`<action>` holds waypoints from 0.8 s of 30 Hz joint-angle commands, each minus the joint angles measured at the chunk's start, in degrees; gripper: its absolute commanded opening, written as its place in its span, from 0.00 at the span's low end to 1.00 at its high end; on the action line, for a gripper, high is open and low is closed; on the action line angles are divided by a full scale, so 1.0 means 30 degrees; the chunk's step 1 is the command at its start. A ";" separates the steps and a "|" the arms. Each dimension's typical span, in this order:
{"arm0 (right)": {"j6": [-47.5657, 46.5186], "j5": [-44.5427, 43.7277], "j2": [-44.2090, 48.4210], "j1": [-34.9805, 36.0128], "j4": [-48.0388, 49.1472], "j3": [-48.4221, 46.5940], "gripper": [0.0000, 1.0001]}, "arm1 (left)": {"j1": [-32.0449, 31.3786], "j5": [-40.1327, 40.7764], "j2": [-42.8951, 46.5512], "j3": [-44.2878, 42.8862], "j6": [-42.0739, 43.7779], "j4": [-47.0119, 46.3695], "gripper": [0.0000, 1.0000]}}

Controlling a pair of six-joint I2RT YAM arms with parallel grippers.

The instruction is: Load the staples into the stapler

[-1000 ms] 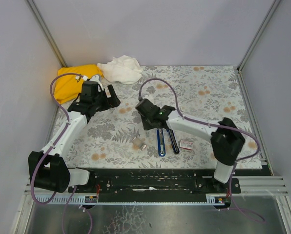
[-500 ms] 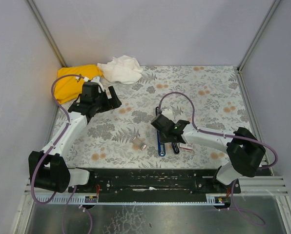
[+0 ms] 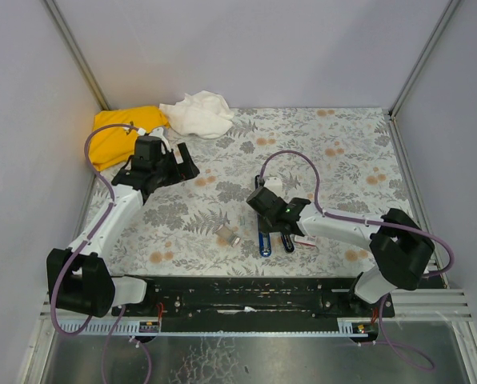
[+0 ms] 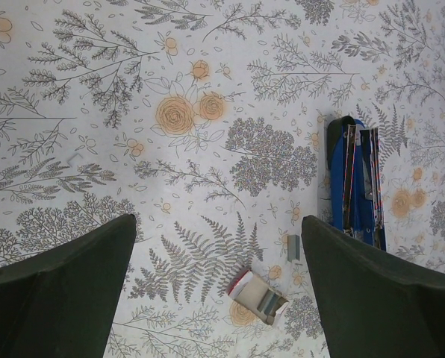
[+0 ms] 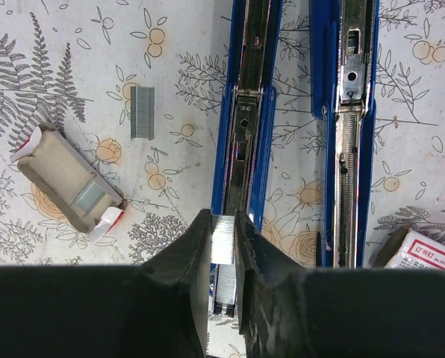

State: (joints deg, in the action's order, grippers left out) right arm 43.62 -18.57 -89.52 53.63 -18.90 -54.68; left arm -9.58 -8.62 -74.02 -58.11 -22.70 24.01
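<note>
Right claw (image 5: pixel 222 227) is closed almost fully, pinching a short strip of staples (image 5: pixel 222 240) between its fingertips (image 5: pixel 198 237) at the bottom centre of the right wrist view. The stapler (image 5: pixel 246 112) lies opened out flat on the flowered table (image 5: pixel 73 45), its two long arms side by side and both running from the top edge of that frame down towards the claw. The held strip sits directly over the left of these arms, within its blue side walls and at its lower end, so the metal channel stretches straight up the frame from the fingertips. Whether the strip already touches the channel floor cannot be told. The strip looks turned a little off the channel's line, so my reading is that the coming move turns on squaring it to the blue walls before it is lowered and let go. A spare strip (image 5: pixel 142 112) lies on the table at upper left, and an open box (image 5: pixel 67 185) with more staples sits at middle left. A printed box (image 5: pixel 425 255) shows at lower right. The left claw (image 4: pixel 217 224) is spread wide with nothing in it and is well apart from the stapler, so the right arm is plainly the nearer one.
</note>
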 commanded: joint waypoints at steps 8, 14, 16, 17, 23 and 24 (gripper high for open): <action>0.0313 -0.0659 -0.0513 0.0145 0.0467 -0.0443 0.19 | 0.0181 -0.0146 0.0485 0.0093 -0.0103 -0.0708 0.92; 0.0300 -0.0887 -0.0455 0.0153 0.0367 -0.0430 0.19 | 0.0170 -0.0193 0.0463 0.0106 -0.0105 -0.0708 0.92; 0.0289 -0.0943 -0.0455 0.0157 0.0380 -0.0435 0.19 | 0.0192 -0.0189 0.0446 0.0092 -0.0097 -0.0708 0.92; 0.0271 -0.0983 -0.0495 0.0155 0.0362 -0.0411 0.19 | 0.0179 -0.0200 0.0426 0.0092 -0.0093 -0.0708 0.92; 0.0261 -0.1037 -0.0599 0.0167 0.0370 -0.0320 0.19 | 0.0179 -0.0215 0.0401 0.0084 -0.0109 -0.0708 0.92; 0.0261 -0.1009 -0.0623 0.0145 0.0393 -0.0298 0.19 | 0.0177 -0.0218 0.0443 0.0087 -0.0088 -0.0708 0.92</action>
State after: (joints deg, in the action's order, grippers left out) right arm 43.62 -19.49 -91.11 53.63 -18.70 -54.70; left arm -9.58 -8.62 -73.69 -58.11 -22.70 24.01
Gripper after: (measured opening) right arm 0.214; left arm 0.917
